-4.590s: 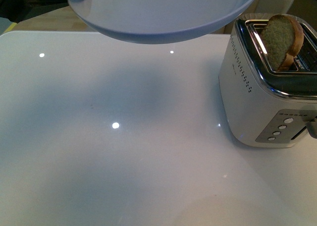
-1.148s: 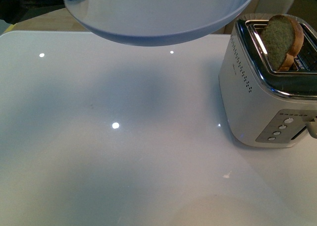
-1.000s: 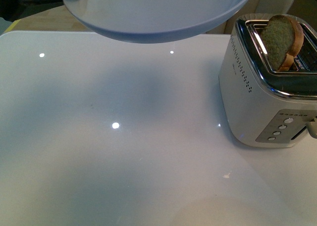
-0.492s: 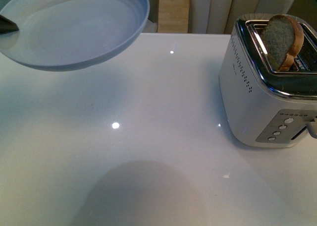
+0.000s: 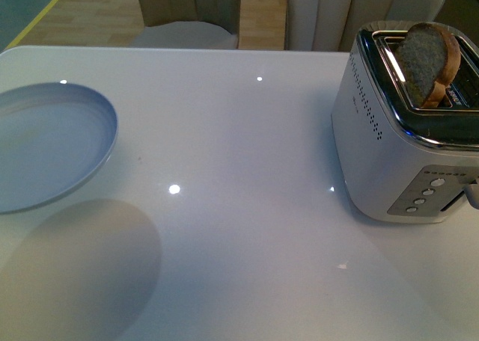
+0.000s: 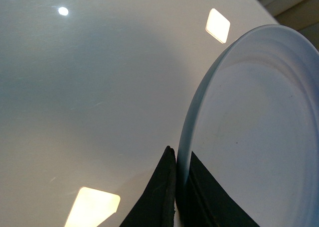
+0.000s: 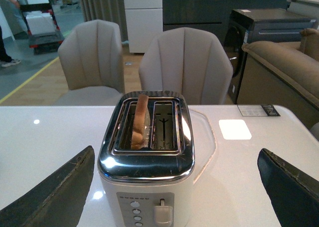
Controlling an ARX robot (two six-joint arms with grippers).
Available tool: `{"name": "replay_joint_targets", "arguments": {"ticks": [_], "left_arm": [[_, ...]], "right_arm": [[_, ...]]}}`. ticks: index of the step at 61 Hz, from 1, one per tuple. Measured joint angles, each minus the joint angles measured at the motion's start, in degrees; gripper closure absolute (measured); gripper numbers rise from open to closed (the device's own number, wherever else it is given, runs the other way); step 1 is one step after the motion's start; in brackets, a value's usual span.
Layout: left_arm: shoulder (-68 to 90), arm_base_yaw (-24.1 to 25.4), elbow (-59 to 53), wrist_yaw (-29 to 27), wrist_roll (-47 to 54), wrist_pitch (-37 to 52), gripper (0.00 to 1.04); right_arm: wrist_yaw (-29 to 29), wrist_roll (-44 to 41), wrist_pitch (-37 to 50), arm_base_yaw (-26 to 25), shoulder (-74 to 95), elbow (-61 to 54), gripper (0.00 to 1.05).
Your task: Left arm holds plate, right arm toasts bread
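The pale blue-grey plate (image 5: 46,145) hangs level a little above the white table at the far left, casting a round shadow in front of it. In the left wrist view my left gripper (image 6: 180,156) is shut on the plate (image 6: 259,122), one dark finger on each side of its rim. The bread (image 5: 426,60) stands upright in the toaster (image 5: 385,154), sticking half out of one slot. In the right wrist view my right gripper (image 7: 175,153) is open wide, short of the toaster (image 7: 147,179), with the bread (image 7: 141,118) in the slot beyond. Neither arm shows in the front view.
The toaster's lever (image 7: 162,213) is on the side facing my right gripper, beside several round buttons (image 7: 135,212). Beige chairs (image 7: 184,62) stand behind the table's far edge. A brown sofa (image 7: 286,67) is further back. The glossy table (image 5: 247,206) reflects ceiling lights.
The plate has swung from high at the top centre of the front view down to the far left, close above the table. Its shadow followed. The bread and toaster have not moved.
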Motion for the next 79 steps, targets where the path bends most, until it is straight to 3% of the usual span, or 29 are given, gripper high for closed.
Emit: {"name": "replay_joint_targets", "arguments": {"ticks": [38, 71, 79], "left_arm": [[23.9, 8.6, 8.2, 3.1, 8.8, 9.2, 1.02], [29.4, 10.8, 10.8, 5.3, 10.4, 11.5, 1.02], [29.5, 10.8, 10.8, 5.5, 10.4, 11.8, 0.83]], "right_arm": [[0.0, 0.0, 0.0, 0.0, 0.0, 0.0, 0.09], [0.0, 0.0, 0.0, 0.0, 0.0, 0.0, 0.09], [0.0, 0.0, 0.0, 0.0, 0.0, 0.0, 0.09]]}}
